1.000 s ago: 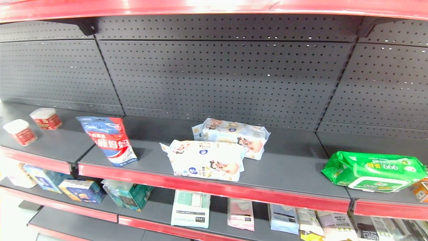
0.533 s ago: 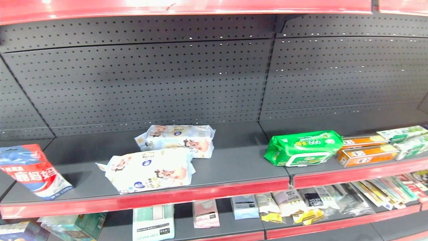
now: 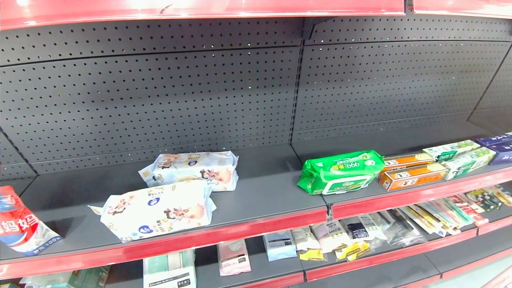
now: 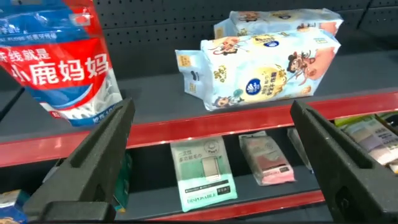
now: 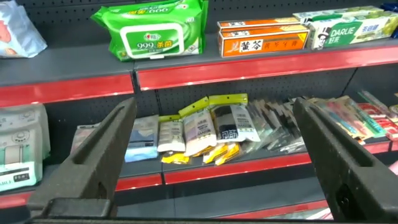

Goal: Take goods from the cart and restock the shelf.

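Shelf [image 3: 272,192]: dark grey deck, red front lip, perforated back panel. It runs across the middle of the head frame.

Goods on it, head view, left to right:
- Pouch [image 3: 20,228], red, white and blue, upright, at the lower left edge of the frame, partly cut off.
- Front pack [image 3: 156,210], soft white wrapper with cartoon print, lying flat near the lip, left of centre.
- Rear pack [image 3: 192,170], same print, just behind the front pack and nearer the back panel. The two overlap in the picture; contact cannot be told.
- Green pack [image 3: 340,172], white flip lid facing front, right of centre, on the next shelf section.
- Orange boxes [image 3: 412,176], two, long, lying just beside the green pack on its right.
- Green-white boxes [image 3: 460,156], further right, toward the frame edge.

Lower shelf: sachets [image 3: 328,240] hang or lean in a row at lower centre.

Left jaws: released, fingers [image 4: 93,162] spread wide, nothing between them. The pouch and both white packs lie on the shelf beyond them, well apart, no contact.

Right jaws: released, fingers [image 5: 93,162] spread wide, nothing held. The green pack, orange boxes and green-white boxes sit on the shelf beyond them; the sachets show through the gap. No contact with any of them.
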### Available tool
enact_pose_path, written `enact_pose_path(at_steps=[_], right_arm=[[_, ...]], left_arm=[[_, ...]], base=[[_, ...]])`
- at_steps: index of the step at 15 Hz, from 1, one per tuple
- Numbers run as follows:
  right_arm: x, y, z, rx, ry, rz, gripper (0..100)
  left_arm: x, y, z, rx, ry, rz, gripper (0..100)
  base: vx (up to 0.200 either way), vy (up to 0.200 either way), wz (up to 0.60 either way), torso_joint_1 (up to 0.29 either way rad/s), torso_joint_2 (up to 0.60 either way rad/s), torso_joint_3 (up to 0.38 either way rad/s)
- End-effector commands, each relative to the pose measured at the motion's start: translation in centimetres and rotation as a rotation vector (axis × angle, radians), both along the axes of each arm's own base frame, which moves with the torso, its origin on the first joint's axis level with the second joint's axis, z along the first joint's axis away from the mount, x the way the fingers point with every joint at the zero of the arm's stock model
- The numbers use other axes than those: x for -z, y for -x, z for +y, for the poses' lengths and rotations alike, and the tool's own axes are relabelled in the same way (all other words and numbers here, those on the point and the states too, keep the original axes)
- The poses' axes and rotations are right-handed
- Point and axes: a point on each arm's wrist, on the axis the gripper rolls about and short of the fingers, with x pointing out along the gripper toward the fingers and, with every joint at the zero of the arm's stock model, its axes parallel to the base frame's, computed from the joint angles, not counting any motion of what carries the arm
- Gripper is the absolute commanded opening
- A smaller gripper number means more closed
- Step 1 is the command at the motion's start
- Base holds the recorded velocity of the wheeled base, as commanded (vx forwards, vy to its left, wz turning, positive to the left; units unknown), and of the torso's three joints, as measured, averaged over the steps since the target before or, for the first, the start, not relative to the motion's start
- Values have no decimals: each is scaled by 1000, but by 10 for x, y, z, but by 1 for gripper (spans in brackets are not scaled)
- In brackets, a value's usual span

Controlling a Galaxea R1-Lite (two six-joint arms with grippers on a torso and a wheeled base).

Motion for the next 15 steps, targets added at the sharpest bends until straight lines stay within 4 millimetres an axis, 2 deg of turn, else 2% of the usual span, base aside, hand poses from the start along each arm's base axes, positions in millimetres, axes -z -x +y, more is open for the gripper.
enact_pose_path(at_steps=[1, 2, 3, 4, 5, 6, 9, 15], right_arm=[[0, 0, 0, -1, 0, 1, 100], [0, 0, 0, -1, 0, -1, 100], [0, 0, 0, -1, 0, 1, 100], [0, 0, 0, -1, 0, 1, 100], [0, 0, 0, -1, 0, 1, 100], [0, 0, 0, -1, 0, 1, 100], [0, 0, 0, -1, 0, 1, 100], [0, 0, 0, -1, 0, 1, 100]], left_arm=[[-87, -18, 0, 3, 66, 19, 100], [-134, -49, 1, -65, 165, 57, 100], [-136, -66, 3, -131, 133, 122, 100], [-132, -84, 6, -232, 73, 214, 100], [-127, -94, 8, -285, 47, 274, 100], [-116, -114, 14, -379, 28, 409, 100], [-97, -148, 22, -422, 11, 595, 100], [-79, -162, 23, -385, -84, 733, 100]], base=[[0, 0, 0, 0, 0, 0], [0, 0, 0, 0, 0, 0], [0, 0, 0, 0, 0, 0], [0, 0, 0, 0, 0, 0], [0, 0, 0, 0, 0, 0], [0, 0, 0, 0, 0, 0], [0, 0, 0, 0, 0, 0], [0, 0, 0, 0, 0, 0]])
